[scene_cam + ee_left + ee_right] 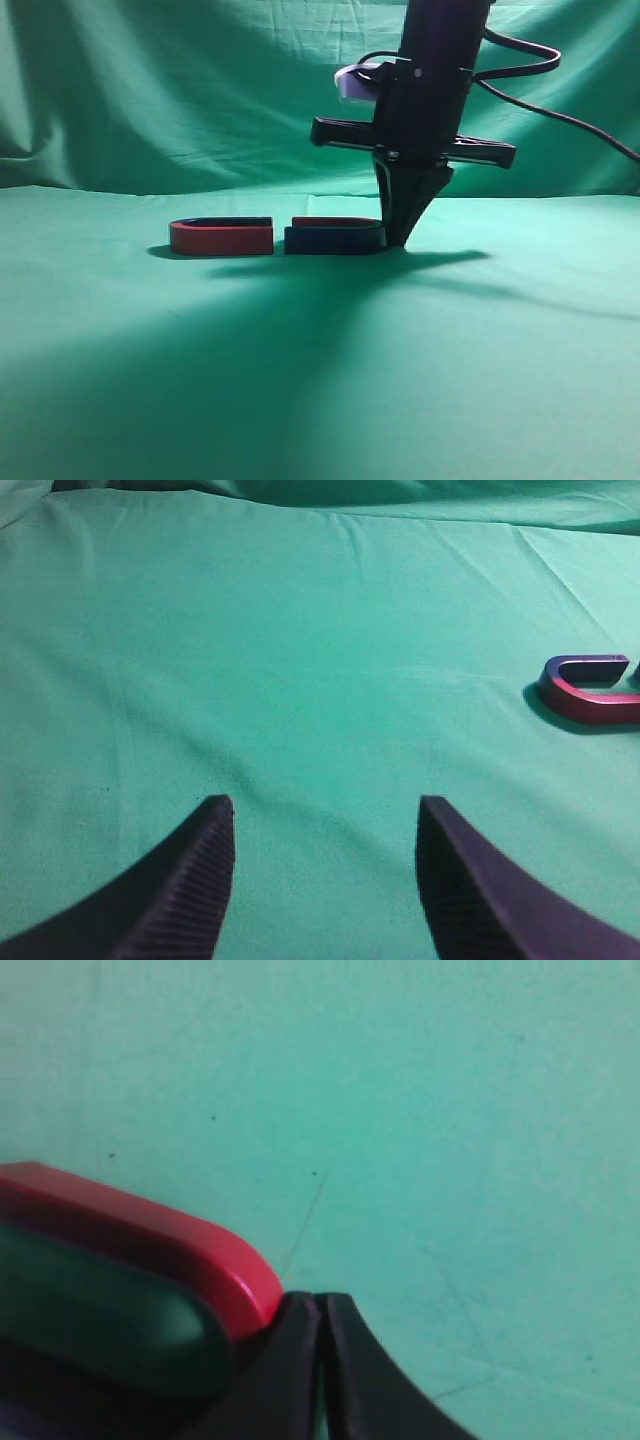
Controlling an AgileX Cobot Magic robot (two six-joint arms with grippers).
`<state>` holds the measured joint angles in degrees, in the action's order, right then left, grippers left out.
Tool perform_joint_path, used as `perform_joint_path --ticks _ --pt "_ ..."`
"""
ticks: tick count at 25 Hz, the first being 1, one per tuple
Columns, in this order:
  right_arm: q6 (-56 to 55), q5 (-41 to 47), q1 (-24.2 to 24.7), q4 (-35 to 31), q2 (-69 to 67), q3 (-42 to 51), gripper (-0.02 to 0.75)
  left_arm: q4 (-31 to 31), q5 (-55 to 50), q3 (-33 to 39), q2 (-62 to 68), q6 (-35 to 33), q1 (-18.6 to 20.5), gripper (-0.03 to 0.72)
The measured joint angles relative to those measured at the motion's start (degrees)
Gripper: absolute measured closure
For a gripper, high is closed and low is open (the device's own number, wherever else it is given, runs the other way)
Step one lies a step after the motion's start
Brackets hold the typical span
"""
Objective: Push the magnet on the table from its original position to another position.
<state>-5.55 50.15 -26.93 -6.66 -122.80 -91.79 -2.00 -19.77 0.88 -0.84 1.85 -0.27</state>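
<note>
The magnet [334,238], a flat U shape with a dark navy front and red back arm, lies on the green table [320,380] at mid-scene. My right gripper [400,240] is shut with nothing between the jaws; its tips touch the cloth and press against the magnet's curved right end. In the right wrist view the magnet's red arm [150,1230] touches the shut tips [320,1305]. My left gripper [325,810] is open and empty above bare cloth; it is out of the exterior view.
A second U magnet with a red front [221,237] lies just left of the navy one, end to end and nearly touching. It also shows at the right edge of the left wrist view [590,690]. Green cloth backdrop [150,90] hangs behind.
</note>
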Motion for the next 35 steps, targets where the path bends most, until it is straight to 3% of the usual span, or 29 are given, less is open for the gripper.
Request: perform_joint_path --ticks 9,16,27,30,35 --pt "-0.22 1.36 -1.26 -0.26 -0.35 -4.28 0.738 0.0 0.0 0.0 0.0 0.0 0.0 0.316" --pt "-1.54 15.61 -1.36 1.75 0.66 -13.97 0.738 0.0 0.0 0.0 0.0 0.0 0.0 0.316" --pt "-3.5 21.14 -1.44 3.09 16.99 -15.39 0.738 0.0 0.0 0.0 0.0 0.0 0.0 0.316" --pt "-5.91 21.38 -2.02 6.2 22.45 -15.39 0.738 0.0 0.0 0.0 0.0 0.0 0.0 0.316" --pt "-12.56 21.74 -5.4 17.85 35.2 -10.87 0.738 0.0 0.0 0.0 0.0 0.0 0.0 0.316"
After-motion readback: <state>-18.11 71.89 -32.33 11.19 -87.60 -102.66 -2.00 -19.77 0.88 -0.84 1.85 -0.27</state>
